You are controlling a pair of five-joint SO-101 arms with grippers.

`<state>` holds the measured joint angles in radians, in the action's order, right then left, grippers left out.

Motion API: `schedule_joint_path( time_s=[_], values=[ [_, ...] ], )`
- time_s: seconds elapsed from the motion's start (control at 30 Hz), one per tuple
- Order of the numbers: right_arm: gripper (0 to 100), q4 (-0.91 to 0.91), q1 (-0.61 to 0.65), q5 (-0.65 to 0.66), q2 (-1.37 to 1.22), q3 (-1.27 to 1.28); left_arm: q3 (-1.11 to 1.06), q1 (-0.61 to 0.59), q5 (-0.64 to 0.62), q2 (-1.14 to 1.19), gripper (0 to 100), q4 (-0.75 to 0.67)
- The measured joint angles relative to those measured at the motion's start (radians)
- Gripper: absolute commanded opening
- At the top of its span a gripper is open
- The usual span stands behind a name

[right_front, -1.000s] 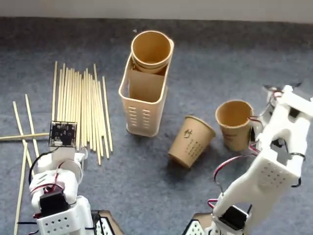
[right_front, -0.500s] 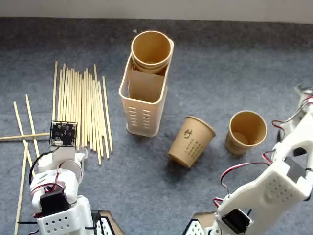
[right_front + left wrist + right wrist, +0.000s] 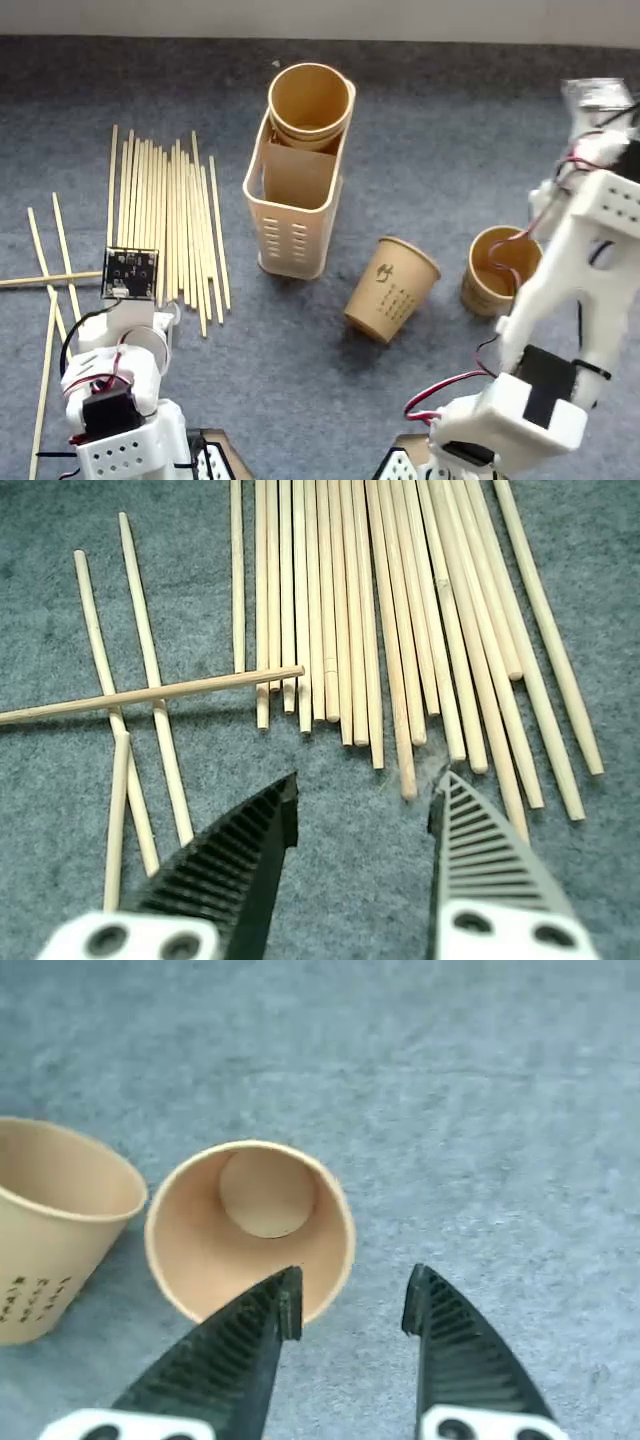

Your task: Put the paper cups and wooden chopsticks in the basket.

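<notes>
Since the paper cup (image 3: 250,1225) sits just ahead of my right tool (image 3: 352,1290), I have it spread to straddle the rim; my left tool (image 3: 367,785), likewise spread, hangs over the chopsticks (image 3: 400,630).

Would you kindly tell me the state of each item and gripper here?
Basket: upright, stacked cups in one compartment.
Stacked cups: nested, in basket.
Printed cup: on table, outside basket.
Plain cup: mouth up, empty, on table.
Chopsticks: loose on table.
Left gripper: jaws open, empty.
Right gripper: jaws open, empty.
</notes>
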<state>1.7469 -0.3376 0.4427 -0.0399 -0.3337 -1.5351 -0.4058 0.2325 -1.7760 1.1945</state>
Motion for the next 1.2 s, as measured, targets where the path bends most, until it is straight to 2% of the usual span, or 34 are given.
schedule_joint_path(
  time_s=[0.13,0.4,0.93,1.2],
  values=[
    [17.7,-0.026,0.060,0.000,0.000,0.114,0.000,0.000,0.000,0.000,22,0.000],
    [17.7,-0.117,0.026,0.000,0.000,0.245,-0.009,0.000,0.000,0.000,22,0.000],
    [17.7,-0.124,0.017,0.011,0.000,0.247,-0.009,0.000,0.000,0.000,22,0.000],
    [17.7,-0.124,-0.035,0.021,0.000,0.247,-0.009,0.000,0.000,0.000,22,0.000]
  ],
)
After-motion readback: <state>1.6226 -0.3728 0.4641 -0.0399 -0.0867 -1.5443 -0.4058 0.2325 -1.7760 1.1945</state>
